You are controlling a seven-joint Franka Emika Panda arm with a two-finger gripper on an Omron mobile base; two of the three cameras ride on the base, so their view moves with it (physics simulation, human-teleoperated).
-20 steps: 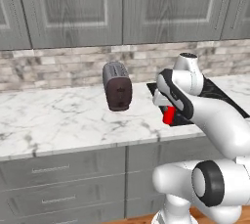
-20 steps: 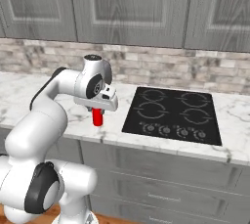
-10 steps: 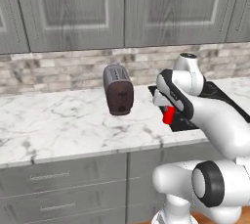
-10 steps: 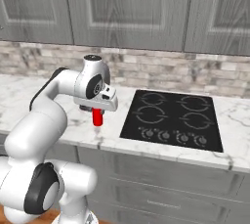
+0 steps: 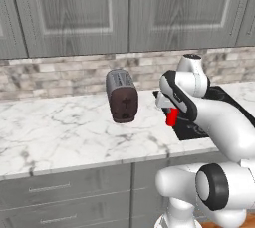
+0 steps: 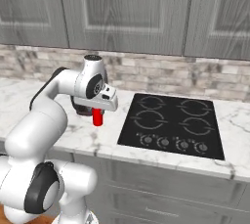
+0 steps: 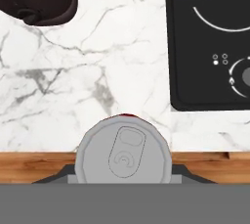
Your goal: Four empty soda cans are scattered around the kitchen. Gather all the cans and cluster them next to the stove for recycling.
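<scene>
Item: red soda can (image 6: 97, 117), upright, long axis vertical, silvery top facing the hand camera; clamped between narrow jaws of the gripper (image 6: 98, 113), carried above the marble counter (image 6: 102, 140). Stove (image 6: 171, 125) lies just to the can's right; toaster (image 5: 122, 95) to its left, apart

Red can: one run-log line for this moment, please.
gripper: shut on red can | can: held above counter | left of stove | toaster: behind
</scene>
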